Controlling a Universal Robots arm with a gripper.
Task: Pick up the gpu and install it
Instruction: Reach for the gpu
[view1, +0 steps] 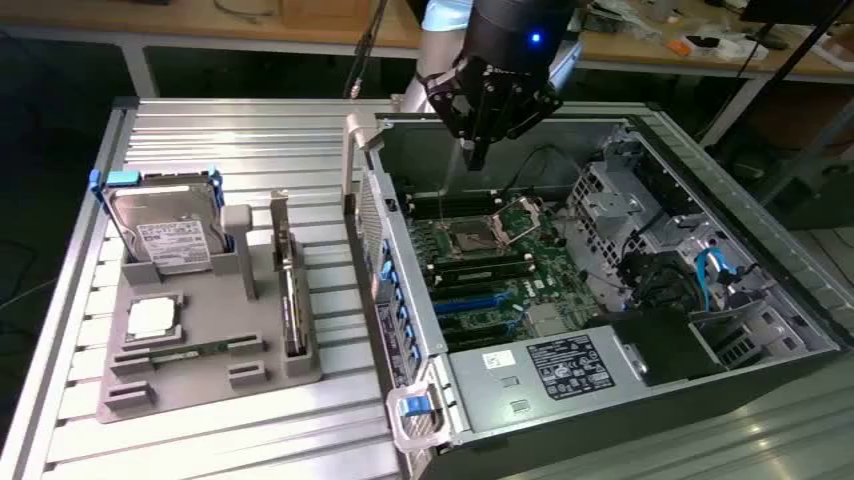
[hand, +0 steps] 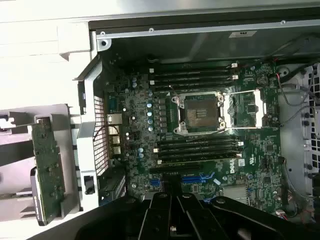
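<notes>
The gpu (view1: 286, 295) stands on edge in a slot of the grey holder tray (view1: 200, 375), on the side nearest the computer case. In the wrist view the gpu (hand: 47, 170) is a green card just outside the case wall. My gripper (view1: 473, 152) hangs over the far part of the open case, well away from the gpu towards the exterior view's right. Its fingers are shut together with nothing between them. In the wrist view the gripper (hand: 172, 225) hovers above the motherboard (hand: 200, 125), near the blue expansion slots (hand: 197, 177).
The tray also holds a silver hard drive (view1: 167, 235), a small square chip (view1: 151, 317) and a memory stick (view1: 180, 350). The case (view1: 561, 300) lies open on the slatted metal table (view1: 240, 130), with an empty CPU socket (view1: 477, 236), drive cages and a power supply (view1: 567, 365).
</notes>
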